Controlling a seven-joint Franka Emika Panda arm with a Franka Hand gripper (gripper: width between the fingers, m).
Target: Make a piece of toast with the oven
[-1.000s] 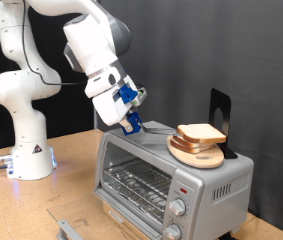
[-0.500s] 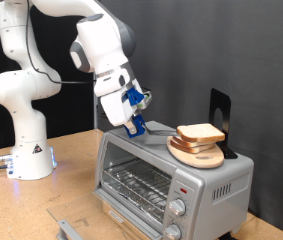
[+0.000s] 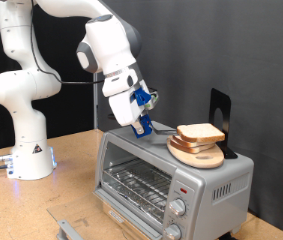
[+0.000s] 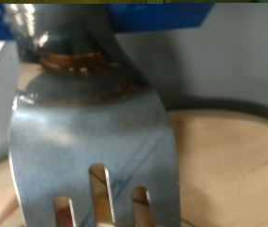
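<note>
A stack of toast (image 3: 201, 133) lies on a round light-wood board (image 3: 194, 154) on top of the silver oven (image 3: 216, 180). The oven's front stands open, and its wire rack (image 3: 136, 183) shows bare. My gripper (image 3: 142, 123) hangs over the oven's top, to the exterior view's left of the toast. It is shut on a metal fork-like tool (image 3: 161, 128) whose flat end points at the board. In the wrist view the tool's tines (image 4: 96, 132) fill the picture, with the board (image 4: 233, 170) just behind them.
A black upright piece (image 3: 219, 108) stands behind the board on the oven's top. Two round knobs (image 3: 179, 208) sit at the oven's front right. The white robot base (image 3: 26, 140) stands on the wooden table at the exterior view's left.
The arm has carried the gripper and the metal tool towards the exterior view's right, closer to the board and the toast. The toast and the board have not moved.
</note>
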